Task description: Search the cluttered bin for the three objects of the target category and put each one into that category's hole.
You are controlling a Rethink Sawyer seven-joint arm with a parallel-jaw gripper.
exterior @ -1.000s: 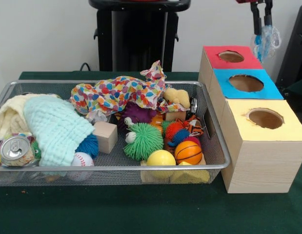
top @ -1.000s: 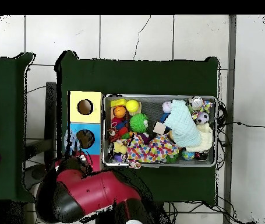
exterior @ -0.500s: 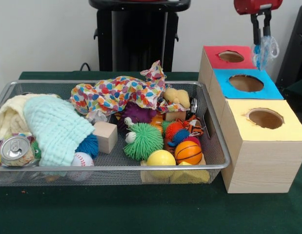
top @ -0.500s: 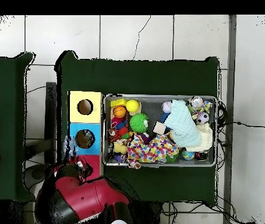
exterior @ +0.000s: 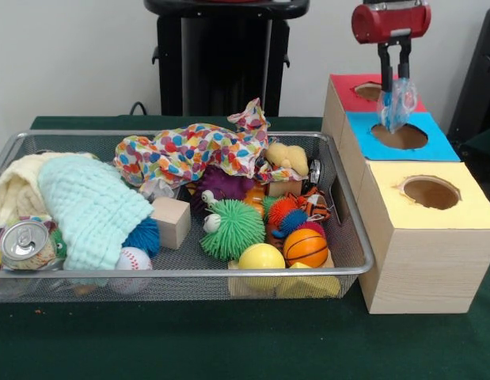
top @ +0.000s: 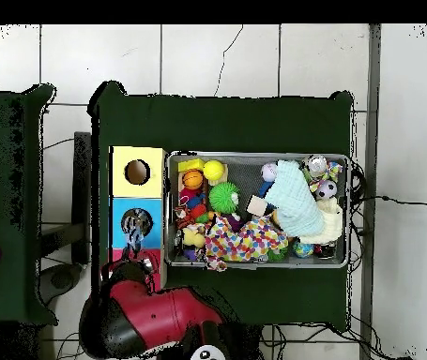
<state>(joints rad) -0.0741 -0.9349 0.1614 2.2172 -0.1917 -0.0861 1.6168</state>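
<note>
My pincer is clenched on a clear crinkly bag, dangling it over the blue hole so it can drop straight in. From overhead it lies at nine o'clock of the bin; there the bag is probably that pale blur.

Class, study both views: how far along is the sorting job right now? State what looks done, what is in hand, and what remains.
Done: nothing can be confirmed, since the holes' insides are hidden. In hand: the end effector grips a clear plastic item hanging over the blue box, close to its hole; the overhead view agrees. Left: releasing it, then searching the bin, which is crowded with balls, cloths and toys.
</note>
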